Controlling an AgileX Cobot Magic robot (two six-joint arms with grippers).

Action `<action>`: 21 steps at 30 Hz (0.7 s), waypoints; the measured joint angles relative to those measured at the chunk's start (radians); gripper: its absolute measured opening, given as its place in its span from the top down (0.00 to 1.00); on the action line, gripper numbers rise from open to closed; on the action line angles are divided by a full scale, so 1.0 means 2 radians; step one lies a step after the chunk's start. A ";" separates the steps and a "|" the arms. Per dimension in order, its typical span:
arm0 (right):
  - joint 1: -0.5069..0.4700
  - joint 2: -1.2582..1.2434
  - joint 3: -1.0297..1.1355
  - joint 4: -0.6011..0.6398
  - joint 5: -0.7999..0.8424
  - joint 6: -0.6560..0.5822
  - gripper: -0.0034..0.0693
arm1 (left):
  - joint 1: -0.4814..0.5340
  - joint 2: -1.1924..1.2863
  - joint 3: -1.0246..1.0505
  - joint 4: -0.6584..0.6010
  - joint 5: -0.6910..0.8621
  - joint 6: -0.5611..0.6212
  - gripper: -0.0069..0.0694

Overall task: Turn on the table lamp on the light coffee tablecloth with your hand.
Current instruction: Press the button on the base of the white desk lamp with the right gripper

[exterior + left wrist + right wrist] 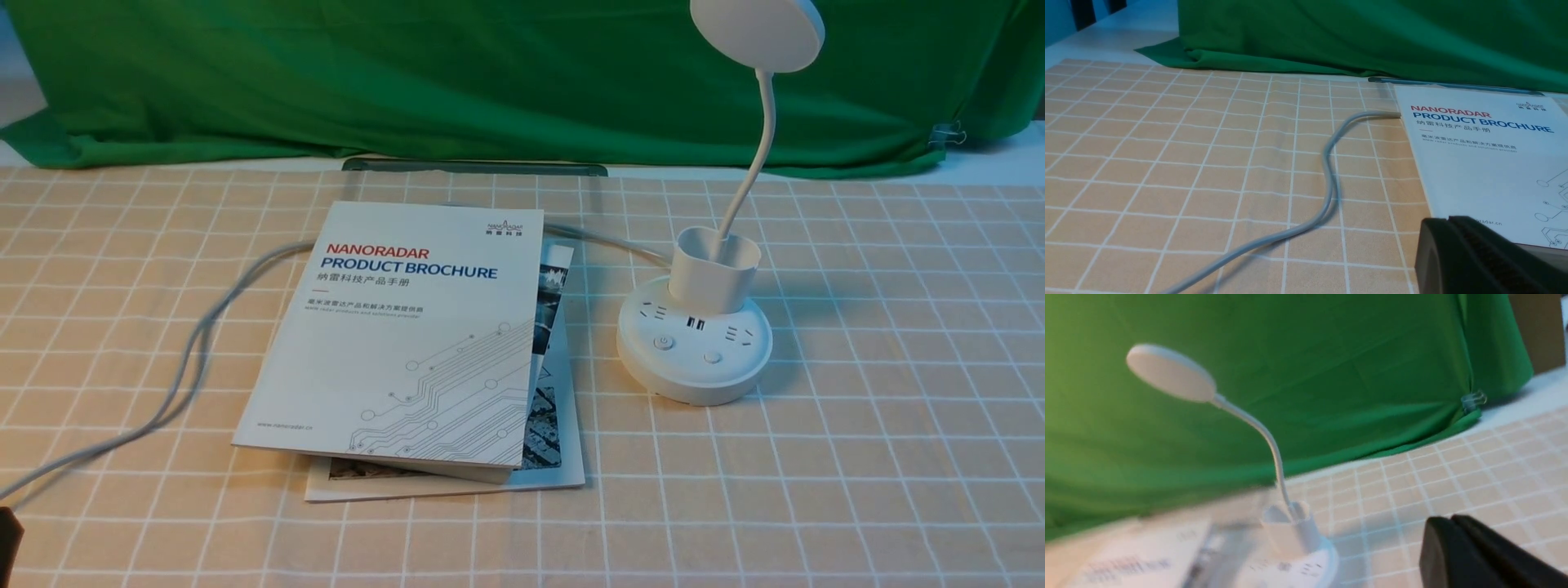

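The desk lamp (710, 351) stands upright on the beige grid-patterned tablecloth (882, 457), right of the white product brochure (408, 327). Your right fingers (1453, 547) are together, with nothing visible between them; your left fingers (1453, 249) likewise appear closed and empty. Neither pair touches the lamp.

Likely faults. The base carries two small buttons, the power-marked button (663, 343) and the plain button (713, 358); because they sit close together, a slight sideways error in your descent could press the wrong one. A push off the button's centre could slide the base over the cloth or tip it. Should you come in too high or too far forward, you may strike the cup-shaped holder (714, 269) or the flexible neck (767, 131) and swing the head. Too light a press may leave the lamp unlit; too hard a press may load the closed tips against the base.

Limits of view. The front view crops the top of the lamp head (763, 33) and shows only a dark sliver at its left edge. Your right wrist view is blurred, and its lower border cuts off the base, so you cannot make out the buttons there. The brochure hides part of the grey cable (196, 343).
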 joint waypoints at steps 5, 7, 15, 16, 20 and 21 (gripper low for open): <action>0.000 0.147 -0.145 0.000 0.115 -0.147 0.92 | 0.000 0.000 0.000 0.000 0.000 0.000 0.88; 0.002 0.201 -0.193 0.004 0.156 -0.185 0.92 | 0.000 0.000 0.000 0.000 0.000 0.000 0.88; 0.085 0.422 -0.295 0.020 0.199 -0.239 0.92 | 0.000 0.000 0.000 0.000 0.000 0.000 0.88; 0.100 0.446 -0.295 0.019 0.193 -0.244 0.92 | 0.000 0.000 0.000 0.000 0.000 0.000 0.88; 0.146 0.525 -0.297 0.012 0.158 -0.248 0.92 | 0.000 0.000 0.000 0.000 0.000 0.000 0.88; 0.155 0.546 -0.297 0.009 0.145 -0.248 0.91 | 0.000 0.000 0.000 0.000 0.000 0.000 0.88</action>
